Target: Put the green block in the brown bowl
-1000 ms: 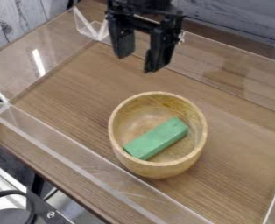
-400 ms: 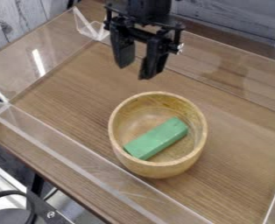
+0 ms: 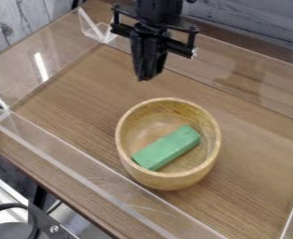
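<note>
While it lay inside the round, light-brown wooden bowl [image 3: 127,123], the small, flat, bright green rectangular block [image 3: 167,147] looked matte and smooth, with straight long edges and slightly softened corners. Its length slanted from about eight o'clock toward two o'clock, and it sat a little toward six o'clock from the middle of the bowl. Whether its lower end touched the inner wall was hard to tell.

The bowl had a thick, rounded rim and deep, curving sides, paler than the tabletop, and the green block was the one thing visible in it. It stood upright on the brown wooden table [image 3: 80,107], whose surface was flat, with faint grain.

Toward eleven o'clock from the bowl, and apart from it, the black, angular robot gripper [image 3: 146,73] pointed downward. Its claw was closed, the dark fingers brought together with nothing held between them. The block was well below, out of its grasp.

Farther out, a clear, shiny plastic strip [image 3: 49,149] ran along the table's edge on the nine-o'clock side, catching pale glints. Beyond it, at about eight o'clock from the bowl, black cables [image 3: 32,217] curved in loops. Grey, ridged material [image 3: 15,21] showed in the ten-o'clock corner.
</note>
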Motion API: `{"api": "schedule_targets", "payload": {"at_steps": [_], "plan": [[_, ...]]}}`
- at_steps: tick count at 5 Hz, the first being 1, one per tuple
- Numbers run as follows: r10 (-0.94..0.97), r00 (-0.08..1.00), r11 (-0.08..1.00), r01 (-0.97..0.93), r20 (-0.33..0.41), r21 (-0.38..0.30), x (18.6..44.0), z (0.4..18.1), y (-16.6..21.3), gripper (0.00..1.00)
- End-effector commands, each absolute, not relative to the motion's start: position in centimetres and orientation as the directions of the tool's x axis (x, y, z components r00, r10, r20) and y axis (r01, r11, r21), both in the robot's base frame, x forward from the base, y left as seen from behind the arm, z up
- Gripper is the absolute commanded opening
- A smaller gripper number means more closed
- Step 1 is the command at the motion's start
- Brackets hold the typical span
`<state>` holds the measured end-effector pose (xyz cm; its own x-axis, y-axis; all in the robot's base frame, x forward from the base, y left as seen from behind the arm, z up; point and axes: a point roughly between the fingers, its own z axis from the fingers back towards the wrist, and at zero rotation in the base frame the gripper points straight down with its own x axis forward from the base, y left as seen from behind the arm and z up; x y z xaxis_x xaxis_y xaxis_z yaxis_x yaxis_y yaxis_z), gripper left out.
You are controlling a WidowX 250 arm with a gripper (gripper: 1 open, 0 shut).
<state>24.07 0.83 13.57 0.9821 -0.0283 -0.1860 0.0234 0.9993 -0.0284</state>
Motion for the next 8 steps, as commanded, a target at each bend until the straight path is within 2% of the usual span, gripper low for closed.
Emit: {"api": "schedule_targets", "payload": {"at_steps": [1,2,3,4,5,6,7,8], "plan": [[-0.034,0.991,0.999,0.031,-0.133,-0.028,24.3,14.6,0.8,0.0],[-0.036,0.988,0.999,0.031,-0.15,-0.034,24.1,14.0,0.7,0.0],[-0.035,0.985,0.997,0.023,-0.167,-0.073,24.5,12.3,0.3,0.0],[-0.028,0.98,0.994,0.007,-0.196,-0.11,24.5,9.3,0.0,0.0],[-0.025,0.984,0.995,0.007,-0.175,-0.103,24.4,7.8,0.2,0.0],[-0.014,0.986,0.995,-0.002,-0.164,-0.1,24.4,7.1,0.7,0.0],[-0.002,0.985,0.999,-0.006,-0.174,-0.046,24.0,7.9,0.6,1.0],[0.011,0.984,1.0,-0.011,-0.179,0.003,23.7,8.9,0.4,1.0]]}}
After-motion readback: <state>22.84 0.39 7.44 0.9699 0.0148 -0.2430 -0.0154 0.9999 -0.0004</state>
